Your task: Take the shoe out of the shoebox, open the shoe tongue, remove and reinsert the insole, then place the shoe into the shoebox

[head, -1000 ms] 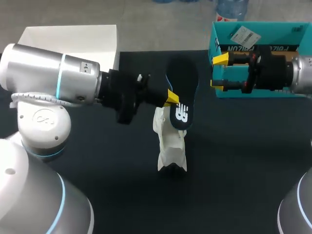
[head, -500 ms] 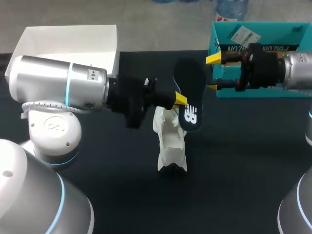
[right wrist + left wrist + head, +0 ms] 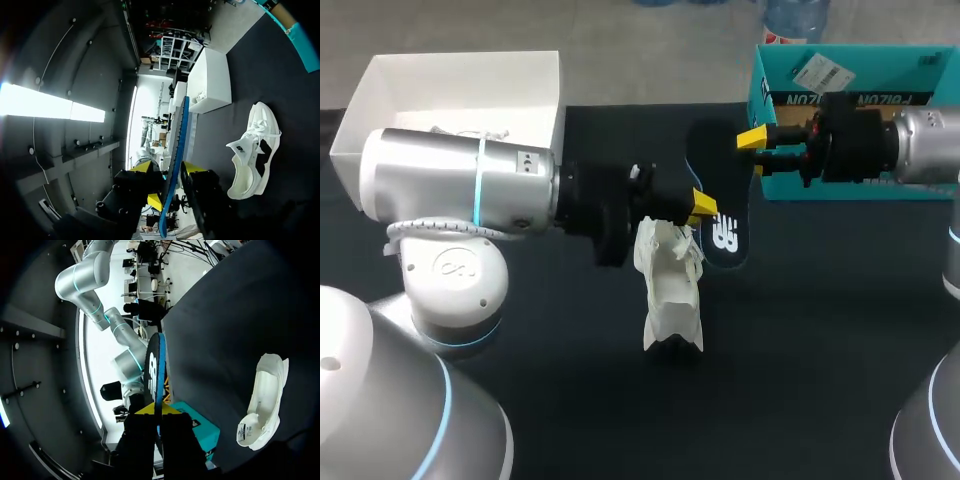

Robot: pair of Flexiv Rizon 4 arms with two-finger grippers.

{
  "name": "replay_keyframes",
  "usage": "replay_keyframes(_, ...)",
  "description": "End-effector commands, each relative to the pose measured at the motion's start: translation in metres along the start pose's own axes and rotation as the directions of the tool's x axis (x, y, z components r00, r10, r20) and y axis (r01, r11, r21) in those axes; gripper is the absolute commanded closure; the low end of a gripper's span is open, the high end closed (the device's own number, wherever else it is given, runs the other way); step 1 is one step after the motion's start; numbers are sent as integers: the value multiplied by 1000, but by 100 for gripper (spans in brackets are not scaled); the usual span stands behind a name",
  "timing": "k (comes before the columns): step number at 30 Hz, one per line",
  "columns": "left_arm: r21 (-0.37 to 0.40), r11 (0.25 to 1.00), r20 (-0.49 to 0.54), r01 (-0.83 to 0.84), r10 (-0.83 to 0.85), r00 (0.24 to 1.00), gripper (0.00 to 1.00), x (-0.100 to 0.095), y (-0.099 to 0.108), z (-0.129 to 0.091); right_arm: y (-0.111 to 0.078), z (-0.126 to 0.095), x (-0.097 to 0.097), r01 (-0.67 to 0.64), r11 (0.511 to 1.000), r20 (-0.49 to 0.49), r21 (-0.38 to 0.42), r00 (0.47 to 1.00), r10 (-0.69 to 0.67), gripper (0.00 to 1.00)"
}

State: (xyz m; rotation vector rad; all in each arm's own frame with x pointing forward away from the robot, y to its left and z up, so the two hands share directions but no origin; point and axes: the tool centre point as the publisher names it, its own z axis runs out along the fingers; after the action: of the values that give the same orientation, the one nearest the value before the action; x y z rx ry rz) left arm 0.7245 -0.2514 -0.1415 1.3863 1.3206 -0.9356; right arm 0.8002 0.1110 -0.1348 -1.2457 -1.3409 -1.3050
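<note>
A dark insole [image 3: 722, 236] with a blue edge and a white logo hangs above the black table, with my left gripper [image 3: 700, 207] shut on its side. Seen edge-on in the left wrist view, the insole [image 3: 154, 370] rises from that gripper [image 3: 156, 412]. My right gripper [image 3: 753, 153] reaches in at the insole's far end. In the right wrist view the insole [image 3: 179, 135] stands edge-on between the fingers of my right gripper [image 3: 172, 170], which are close on both sides but still apart. The white shoe [image 3: 670, 290] lies on the table below the insole [image 3: 265, 400] [image 3: 252, 150].
A white open shoebox [image 3: 460, 80] sits at the back left, with laces showing inside. A teal box [image 3: 850, 75] stands at the back right, behind my right gripper. The black table [image 3: 800, 350] spreads around the shoe.
My left arm has carried the insole rightward to the right gripper. The right gripper has come a little to the left and its fingers have narrowed around the insole's end.
</note>
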Motion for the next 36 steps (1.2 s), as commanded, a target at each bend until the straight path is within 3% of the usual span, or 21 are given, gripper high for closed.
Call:
replay_keyframes(1, -6, 1000, 2, -4, 4, 1000, 100, 0, 1, 6, -1, 1, -2, -9, 1000, 0, 5, 1000, 9, 64)
replay_keyframes(7, -12, 1000, 6, -18, 18, 1000, 100, -1, 1, 7, -3, 4, -3, -15, 1000, -4, 14, 1000, 15, 76)
replay_keyframes(10, -15, 1000, 3, -28, 28, 1000, 100, -1, 1, 8, -3, 4, -3, -18, 1000, -3, 14, 1000, 18, 100)
replay_keyframes(17, -12, 1000, -6, -27, 27, 1000, 100, -3, 3, 7, -4, 5, -5, -18, 1000, 3, 17, 1000, 18, 100)
replay_keyframes(18, -11, 1000, -7, -27, 27, 1000, 81, -4, 3, 6, -4, 5, -5, -18, 1000, 3, 17, 1000, 18, 100)
replay_keyframes(20, 7, 999, -41, -40, 40, 998, 0, -5, 5, 5, -4, 5, -5, -19, 1000, 5, 16, 1000, 19, 100)
replay_keyframes(29, 75, 996, -210, -45, 60, 976, 0, -8, 14, -7, -1, 2, -13, -37, 999, 23, 25, 999, 36, 100)
replay_keyframes(36, 73, 997, -331, -12, 35, 943, 0, -16, 25, -10, 1, 6, -20, -53, 998, 39, 45, 998, 51, 100)
